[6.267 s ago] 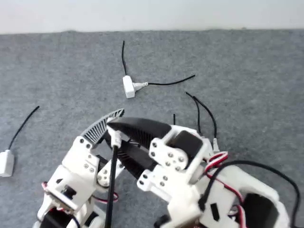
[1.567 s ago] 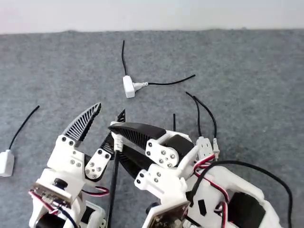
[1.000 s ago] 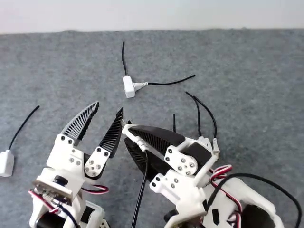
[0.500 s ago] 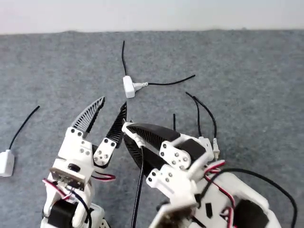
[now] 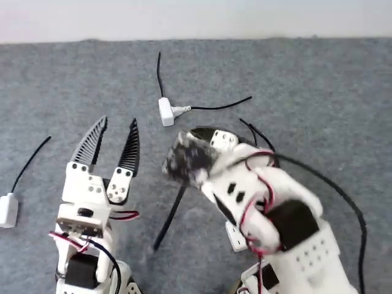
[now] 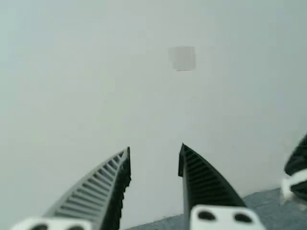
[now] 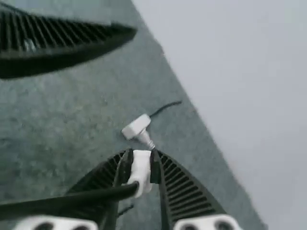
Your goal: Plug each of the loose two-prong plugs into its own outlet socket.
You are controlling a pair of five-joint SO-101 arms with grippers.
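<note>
My right gripper (image 7: 139,157) is shut on a white two-prong plug (image 7: 138,171), whose black cable (image 5: 168,220) trails back over the carpet. Just beyond its tips lies a white outlet socket (image 7: 135,126) with another plug (image 7: 146,139) in it; the high view shows this socket (image 5: 165,112) at the centre back. The right arm (image 5: 251,196) is blurred and covers its own gripper from above. Standing open and holding nothing, my left gripper (image 5: 117,124) is to the left of the right arm, pointing toward the wall (image 6: 154,151). A second socket (image 5: 8,210) lies at the far left edge.
Grey carpet (image 5: 318,92) covers the table up to a pale wall (image 5: 196,18) at the back. Loose black cable ends (image 5: 246,126) stick out from behind the right arm. One finger (image 7: 62,33) of the left gripper passes close by in the right wrist view.
The right arm has swung down and toward the back with the plug in its gripper. The left gripper, still open, has drawn away to the left.
</note>
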